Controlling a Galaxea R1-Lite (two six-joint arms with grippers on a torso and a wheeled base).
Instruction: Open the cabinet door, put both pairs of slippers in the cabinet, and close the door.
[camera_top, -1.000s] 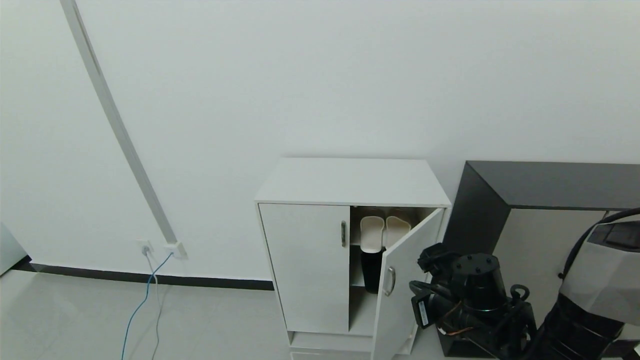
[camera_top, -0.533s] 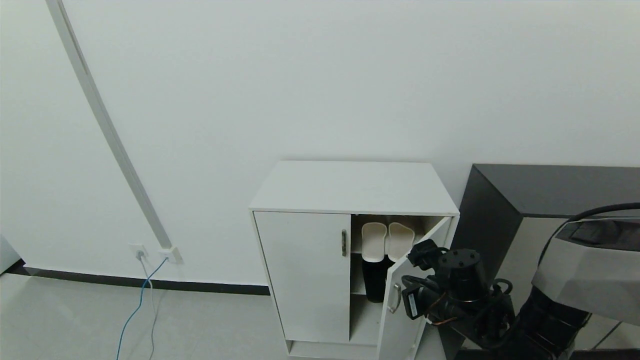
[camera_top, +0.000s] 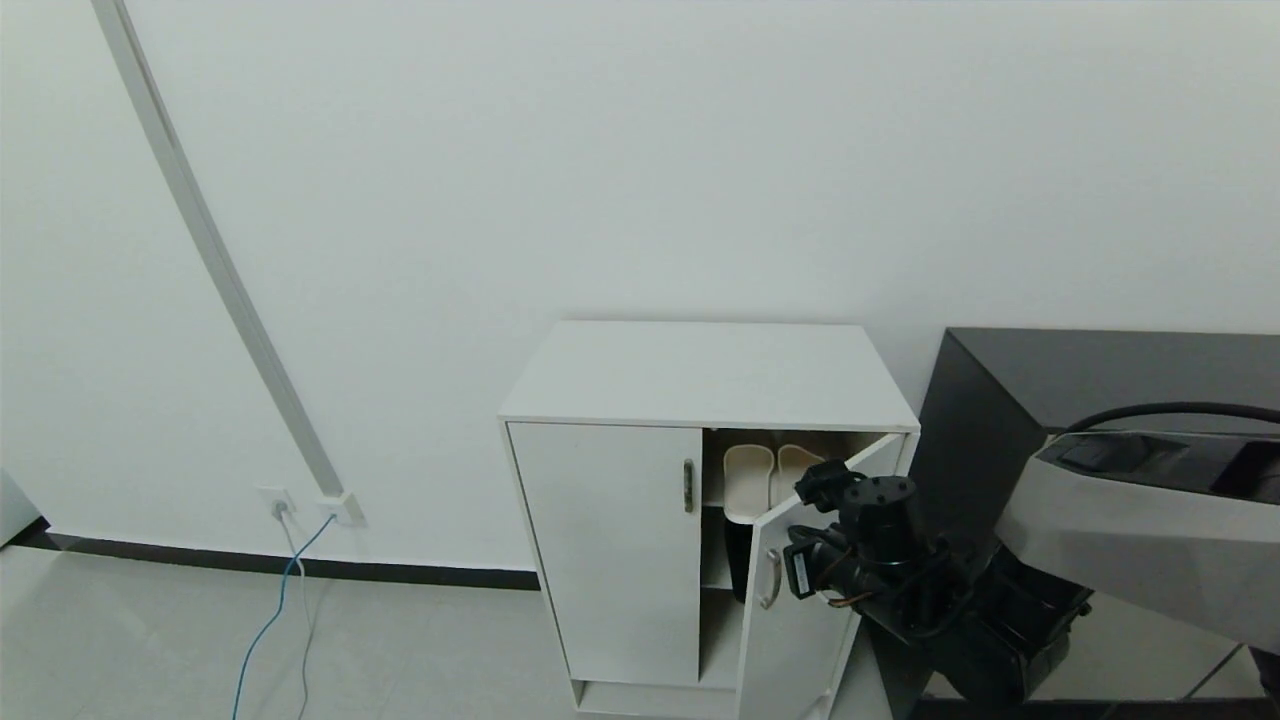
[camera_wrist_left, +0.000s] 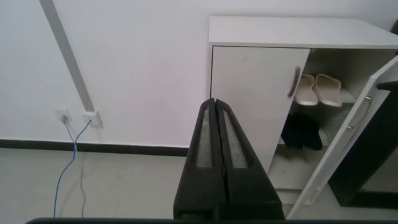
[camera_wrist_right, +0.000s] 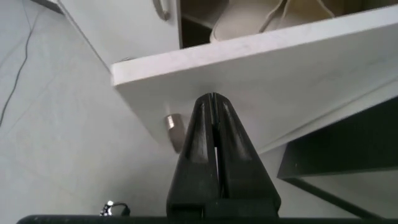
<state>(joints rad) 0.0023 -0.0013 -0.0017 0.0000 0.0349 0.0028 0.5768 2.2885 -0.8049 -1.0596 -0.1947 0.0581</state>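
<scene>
**A:** White wall (camera_top: 640, 150) and pale grey floor (camera_top: 120, 640) are framing the head view. A slanted conduit (camera_top: 200, 230) is running down to two sockets (camera_top: 345, 507), and a blue cable (camera_top: 270, 620) is trailing onto the floor. What is standing against that wall?

**B:** A white cabinet (camera_top: 708, 372) is standing there, with a black unit (camera_top: 1100, 365) sitting just beside it on the right. Its left door (camera_top: 605, 555) is lying shut and its right door (camera_top: 785, 660) is hanging partly open.

**A:** And what is sitting inside?

**B:** Cream slippers (camera_top: 748, 480) are resting on the upper shelf, and black slippers (camera_top: 738, 555) are sitting on the shelf beneath. The right gripper (camera_top: 815, 485) is pressing at the outer face of the right door, near its top edge.

**A:** What is the left wrist view showing?

**B:** The left gripper (camera_wrist_left: 215, 106) is hanging in the air well apart from the cabinet (camera_wrist_left: 298, 31), its fingers pressed together on nothing. Beyond it, the cream slippers (camera_wrist_left: 317, 90) are lying above the black slippers (camera_wrist_left: 301, 130) in the open half.

**A:** And the right wrist view?

**B:** The right gripper (camera_wrist_right: 213, 99) is keeping its fingers clenched with nothing between them. Their tips are touching the right door (camera_wrist_right: 298, 74) just below its top edge, close to the handle (camera_wrist_right: 173, 124). The cream slippers (camera_wrist_right: 249, 18) are showing over that edge, inside the cabinet.
</scene>
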